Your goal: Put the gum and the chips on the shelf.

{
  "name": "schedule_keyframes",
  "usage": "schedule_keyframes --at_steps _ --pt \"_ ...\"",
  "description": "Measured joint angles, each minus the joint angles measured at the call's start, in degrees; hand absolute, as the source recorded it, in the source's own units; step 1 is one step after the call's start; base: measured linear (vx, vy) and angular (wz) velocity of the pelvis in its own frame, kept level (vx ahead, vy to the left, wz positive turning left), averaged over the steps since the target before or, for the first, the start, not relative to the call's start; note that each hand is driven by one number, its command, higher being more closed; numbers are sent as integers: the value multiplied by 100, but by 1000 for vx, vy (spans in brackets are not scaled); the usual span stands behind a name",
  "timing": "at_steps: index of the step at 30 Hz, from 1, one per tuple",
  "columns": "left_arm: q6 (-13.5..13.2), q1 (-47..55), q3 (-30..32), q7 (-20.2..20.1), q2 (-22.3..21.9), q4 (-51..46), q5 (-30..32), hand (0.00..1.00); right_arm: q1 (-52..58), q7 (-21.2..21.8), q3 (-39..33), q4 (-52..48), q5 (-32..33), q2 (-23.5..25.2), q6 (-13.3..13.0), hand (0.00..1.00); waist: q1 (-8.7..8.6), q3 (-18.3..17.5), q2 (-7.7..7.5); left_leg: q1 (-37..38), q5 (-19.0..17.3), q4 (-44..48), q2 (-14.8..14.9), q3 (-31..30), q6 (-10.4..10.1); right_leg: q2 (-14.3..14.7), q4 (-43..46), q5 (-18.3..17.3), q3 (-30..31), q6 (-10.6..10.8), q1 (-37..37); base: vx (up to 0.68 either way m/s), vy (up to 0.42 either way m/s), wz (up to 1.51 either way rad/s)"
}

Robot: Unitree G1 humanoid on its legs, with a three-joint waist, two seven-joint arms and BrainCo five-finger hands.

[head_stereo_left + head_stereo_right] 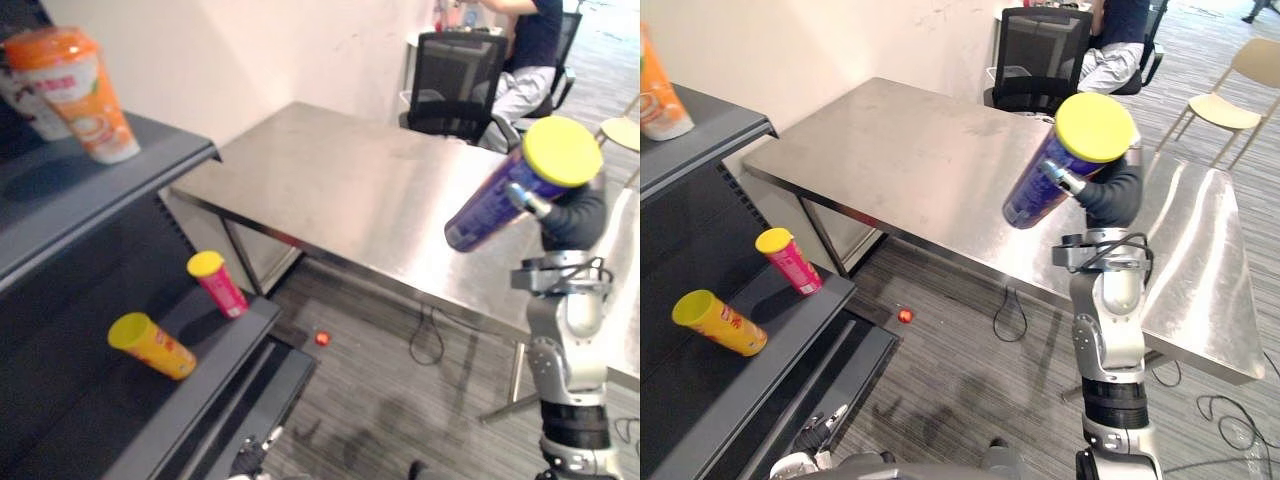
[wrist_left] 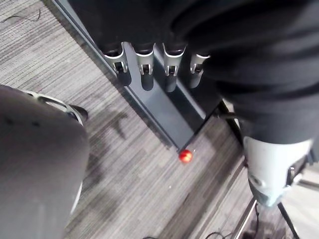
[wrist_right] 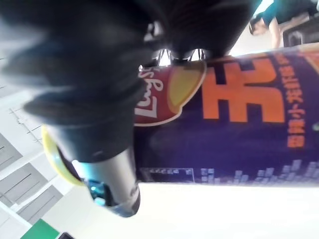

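Shelf [image 1: 60, 200]: dark boards fill the left of the frame, one high and one low.
Cup [image 1: 85, 95]: orange, in the upper left, standing tilted on the high board.
Yellow can [image 1: 152, 345]: stands upright on the low board, in the lower left.
Pink can [image 1: 217, 283]: yellow lid, leans on the low board just right of the yellow can, and the two are apart. It may be the gum, but I cannot tell.
Left hand [image 2: 145, 67]: hangs low by the shelf foot at the bottom of the frame, fingers straight and holding nothing.
Ball [image 1: 322, 338]: small and red, on the floor below centre, near the shelf corner.
Table [image 1: 360, 190]: bare steel, running from the centre to the right.
Chips [image 1: 510, 195]: purple tube with a yellow lid, up in the air at the right of the frame. It is tilted, lid up and to the right, well apart from the shelf.
Right hand [image 1: 570, 215]: fingers wrapped round the tube close to its lid end.
Handling: probably a light, stiff tube with a smooth, slick wrap, whose wall may dent under a hard squeeze. The contents are brittle, so set it down softly.
Hold: a grip round the middle would balance better. Held this near the lid, the far end may swing.
Person [image 1: 530, 50]: seated in the upper right, behind a black chair [image 1: 455, 85].
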Motion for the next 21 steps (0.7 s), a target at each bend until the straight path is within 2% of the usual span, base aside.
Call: schedule_keyframes --at_steps 2,6,7,8,9,10,11,12,13,14,15,16,17,19,21 --pt "27 2 87 0 8 45 -63 0 -2 48 207 29 26 82 6 100 16 69 47 -204 66 9 12 -344 -55 -2 -30 -55 -340 -85 80 -149 -84 86" --pt "39 19 106 4 1 78 -58 0 -117 102 239 192 135 132 8 100 40 151 140 -508 726 -862 -113 -1315 -233 -106 92 -133 -1461 -214 21 -101 -128 139" --pt "60 76 131 15 -46 81 -61 0 -157 87 206 223 150 127 25 100 161 183 243 -531 715 -1191 -11 -1224 -227 -78 130 -138 -1738 -259 -6 -79 -154 132" --pt "61 96 176 18 -77 82 -62 0 -162 87 172 222 153 126 25 100 195 195 289 -553 693 -1307 60 -1046 -188 -51 88 -113 -1920 -303 13 -74 -161 116" --pt "64 106 263 45 -110 102 -69 0 -164 72 123 226 150 129 25 100 235 216 327 -625 523 -1339 177 -688 141 -44 -47 -103 -2208 -329 93 -66 -126 122" --pt "64 141 465 82 -144 109 -99 0 -169 32 13 246 146 135 29 100 292 217 328 -809 476 -1110 289 -104 706 -186 -26 -148 -2564 -435 75 -53 -159 136" --pt "66 290 558 108 -298 43 -223 0 -219 -39 -110 269 137 99 36 100 354 231 484 -922 1639 -518 413 370 1024 -188 346 -346 -2771 -471 27 -33 -102 133" --pt "66 354 564 110 -345 -12 -235 0 -233 -59 -205 285 134 115 30 100 281 249 500 -1001 1937 -537 399 482 657 -248 388 -485 -2855 -458 38 -92 -136 127" --pt "64 405 628 108 -402 -80 -258 0 -220 -73 -390 337 117 141 28 100 276 219 446 -892 2578 -1182 276 414 457 -339 242 -512 -3096 -567 89 -109 -57 106" --pt "88 445 692 99 -419 -82 -264 0 -241 -62 -480 340 69 187 32 100 331 245 376 -908 2228 -884 320 660 592 -374 167 -452 -3338 -638 85 -142 -122 91" --pt "143 534 739 92 -398 -80 -261 0 -222 -63 -537 336 21 221 30 100 316 227 354 -881 1500 -100 408 1122 674 -448 167 -379 -3484 -646 66 -56 -103 63" --pt "143 592 788 89 -405 -81 -260 0 -201 -67 -579 329 -3 215 29 100 283 247 318 -812 1254 158 471 1292 633 -462 154 -368 -3581 -653 62 -74 -159 83" --pt "145 601 895 66 -427 -76 -239 0 -108 -71 -718 324 -32 192 27 100 233 206 385 -604 925 352 587 1478 425 -466 147 -343 -3794 -688 78 -87 -93 95" --pt "142 595 933 -18 -421 -65 -170 0 20 -123 -985 325 -73 188 29 100 151 160 459 -317 687 319 711 1528 236 -492 188 -338 -4138 -685 86 -110 7 97" --pt "142 554 940 -28 -429 37 -142 0 177 -161 -1244 324 -73 194 34 100 99 125 518 -113 597 -152 666 1506 50 -587 292 -286 -4517 -635 81 -155 159 85"
